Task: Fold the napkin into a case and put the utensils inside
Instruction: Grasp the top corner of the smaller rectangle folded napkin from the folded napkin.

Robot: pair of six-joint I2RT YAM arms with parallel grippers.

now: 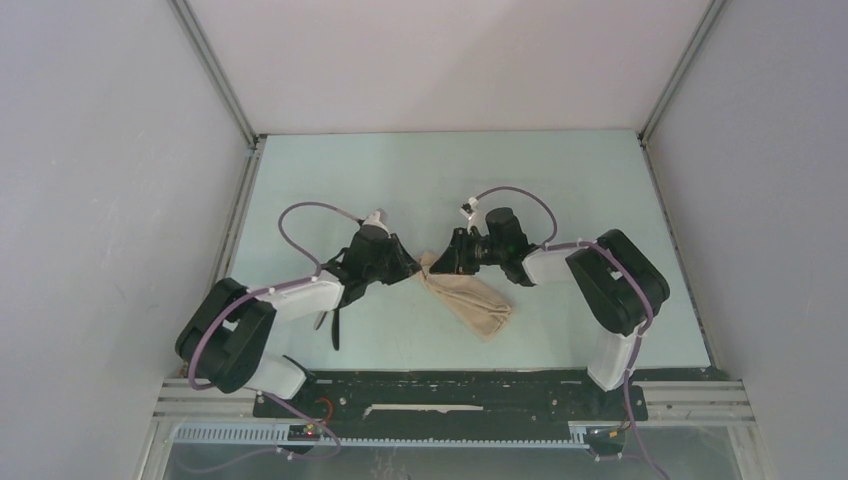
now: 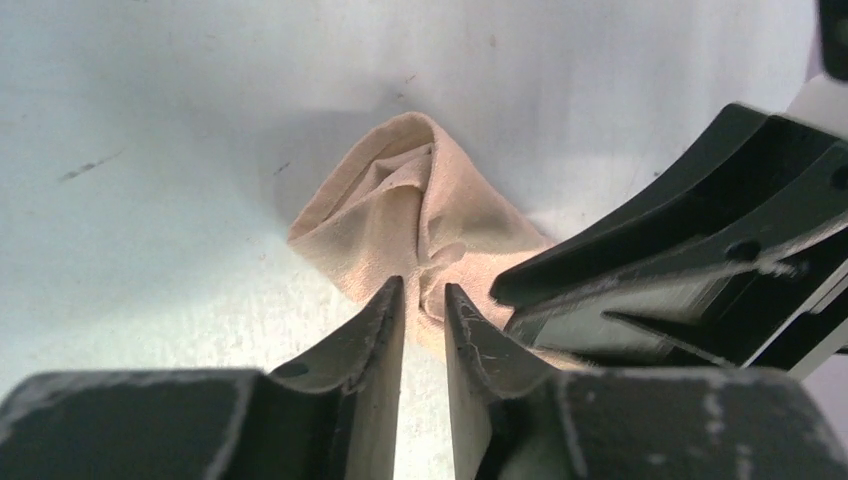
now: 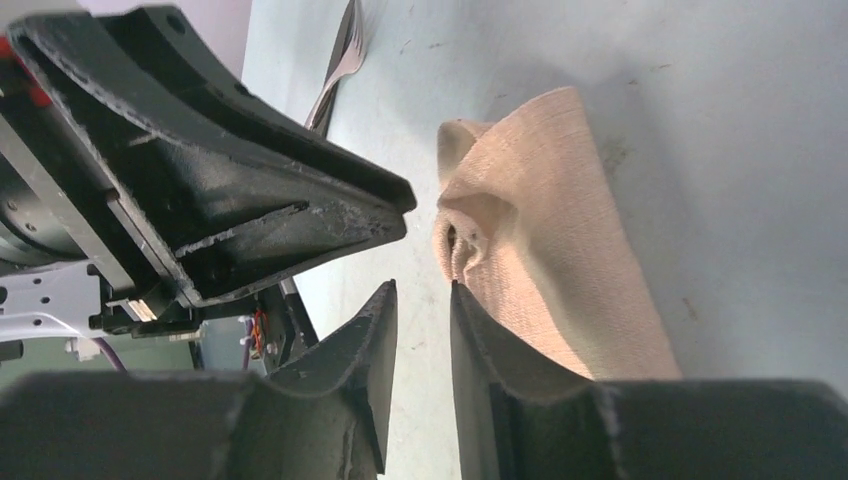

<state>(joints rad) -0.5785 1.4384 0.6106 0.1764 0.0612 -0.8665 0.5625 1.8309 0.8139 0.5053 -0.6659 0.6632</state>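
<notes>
Top external view: the two arms meet over the pale table (image 1: 560, 190), the left gripper (image 1: 408, 265) and right gripper (image 1: 441, 259) tip to tip at the upper end of the napkin (image 1: 475, 302). The beige cloth lies as a narrow, rumpled packet slanting from the grippers down to the right, near the table's middle. The utensils (image 1: 335, 326) lie well apart from it, beside the left arm. In the left wrist view, the left gripper (image 2: 423, 290) has its jaws parted by a slim gap with nothing clamped between them; the bunched end of the napkin (image 2: 410, 210) sits just past the tips. In the right wrist view, the right gripper (image 3: 422, 288) is likewise narrowly parted and empty, with the napkin (image 3: 545, 230) just beside one finger and the utensils (image 3: 338, 75) in the distance.
</notes>
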